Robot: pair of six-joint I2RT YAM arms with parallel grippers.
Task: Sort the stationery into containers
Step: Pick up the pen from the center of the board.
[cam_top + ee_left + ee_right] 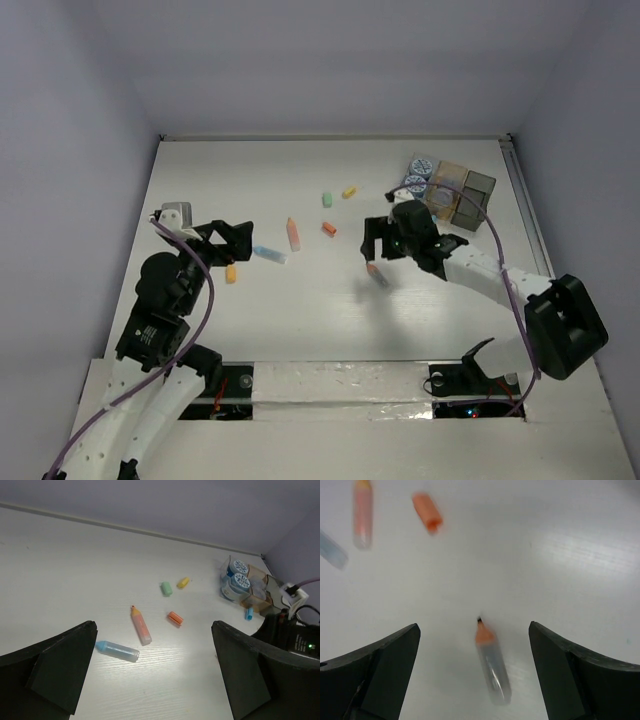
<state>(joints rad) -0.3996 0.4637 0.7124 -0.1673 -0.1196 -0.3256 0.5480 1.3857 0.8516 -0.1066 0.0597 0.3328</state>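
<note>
My right gripper [385,250] [474,630] is open above a clear grey marker with an orange tip [491,662] [377,274], which shows blurred between the fingers, touching neither. My left gripper [240,240] [154,630] is open and empty. Ahead of it lie a blue marker [116,650] [269,254], an orange marker [141,625] [293,233], an orange bit [175,618] [329,229], a green bit [166,588] [327,199] and a yellow bit [183,582] [349,191]. The amber box [447,188] and the grey box [473,197] stand at the far right, with two blue-white rolls [418,174] [239,575] beside them.
A small orange-yellow bit [231,273] lies near the left arm. A small blue piece [249,613] lies near the boxes. Walls close the table at the left, back and right. A taped strip [340,385] runs along the near edge.
</note>
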